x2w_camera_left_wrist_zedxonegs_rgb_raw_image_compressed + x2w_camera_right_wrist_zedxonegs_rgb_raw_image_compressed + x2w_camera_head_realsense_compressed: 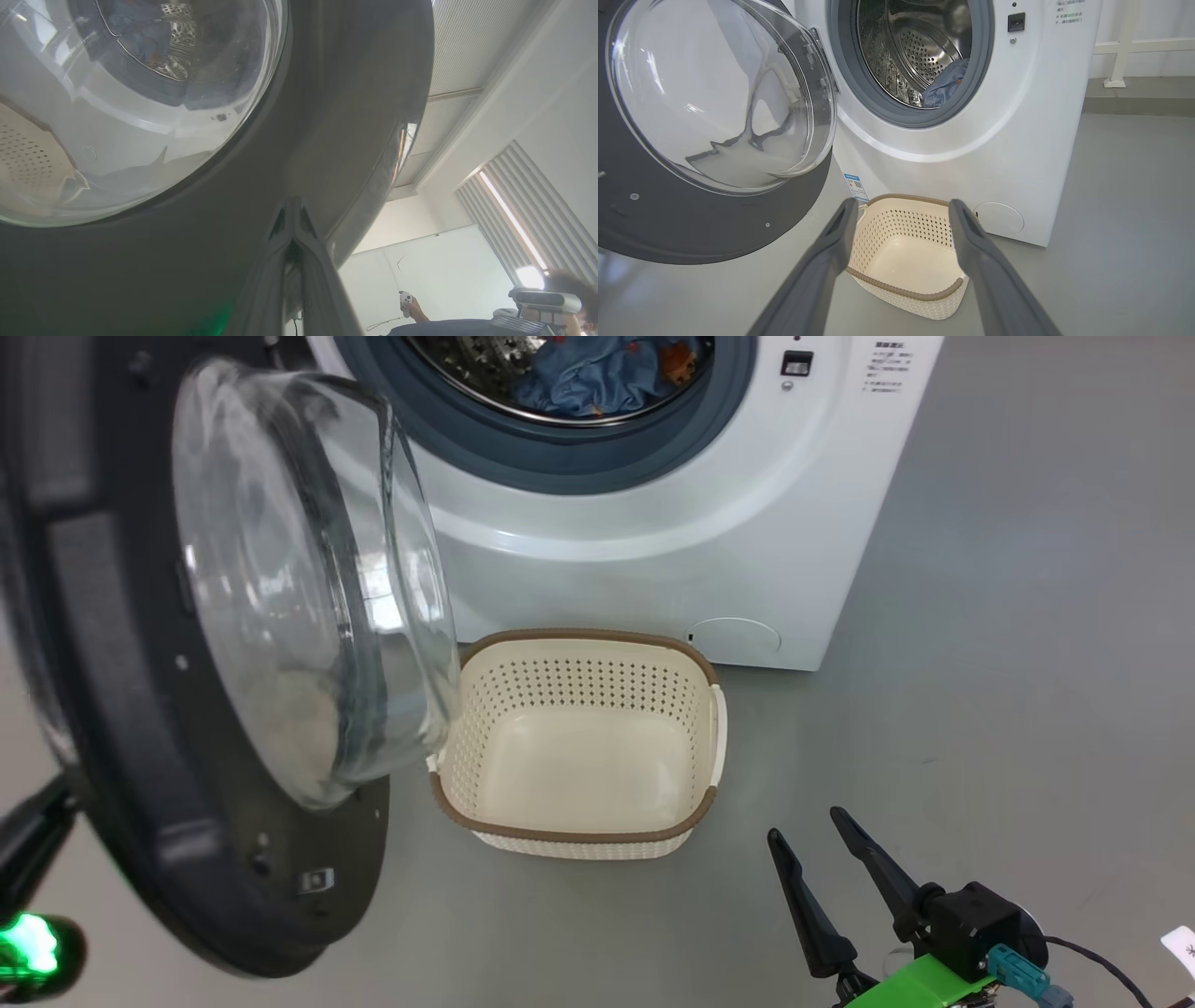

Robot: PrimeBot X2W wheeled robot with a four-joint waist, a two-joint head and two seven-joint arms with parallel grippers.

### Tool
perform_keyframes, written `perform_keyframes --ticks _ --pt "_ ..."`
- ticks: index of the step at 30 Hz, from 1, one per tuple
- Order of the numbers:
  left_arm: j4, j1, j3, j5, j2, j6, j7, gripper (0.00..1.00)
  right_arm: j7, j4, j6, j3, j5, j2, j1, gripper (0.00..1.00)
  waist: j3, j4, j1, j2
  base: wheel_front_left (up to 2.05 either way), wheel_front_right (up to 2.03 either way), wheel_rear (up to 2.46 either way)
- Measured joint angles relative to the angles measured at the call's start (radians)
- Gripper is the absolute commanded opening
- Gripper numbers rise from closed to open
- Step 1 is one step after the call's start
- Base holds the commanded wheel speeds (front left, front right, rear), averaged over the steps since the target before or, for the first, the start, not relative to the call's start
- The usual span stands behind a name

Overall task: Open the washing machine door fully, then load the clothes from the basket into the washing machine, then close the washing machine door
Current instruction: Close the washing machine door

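The washing machine door (112, 709) stands swung out to the left, its glass bowl bulging toward the basket (579, 637). The cream basket sits on the floor before the washing machine (747, 523) with nothing in it. Blue clothes (597, 373) with orange patches lie inside the steel drum, and they show as clothes (945, 79) in the right wrist view. My left gripper (292, 203) is shut, its tips against the door's glossy outer face (327, 116). My right gripper (806, 828) is open and holds nothing, low and to the right of the basket (906, 291), fingers (831, 242) pointing at it.
Grey floor spreads to the right of the machine. A blue label (856, 186) and a round white flap (999, 218) sit low on the machine's front. A person's hand with a white controller (406, 298) shows behind the door. White railing (1125, 46) stands far right.
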Motion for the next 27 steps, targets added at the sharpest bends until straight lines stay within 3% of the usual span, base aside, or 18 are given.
perform_keyframes --ticks 5,10,27 --pt "-0.079 0.029 -0.027 0.001 -0.07 0.0 0.016 0.0 0.0 -0.006 0.0 0.001 0.014 0.0 0.015 1.0 -0.006 -0.031 0.0 -0.0001 0.0 0.0 0.0" --pt "-0.118 0.034 -0.053 0.007 -0.095 0.0 -0.007 0.0 0.0 -0.007 0.0 0.005 0.018 0.0 0.015 1.0 -0.004 -0.057 0.0 0.0 0.0 0.0 0.0" --pt "-0.119 0.028 -0.211 -0.009 -0.1 0.0 -0.16 0.0 0.0 -0.055 0.0 0.008 0.047 0.0 0.015 1.0 0.057 -0.185 0.0 0.0 0.0 0.0 0.0"
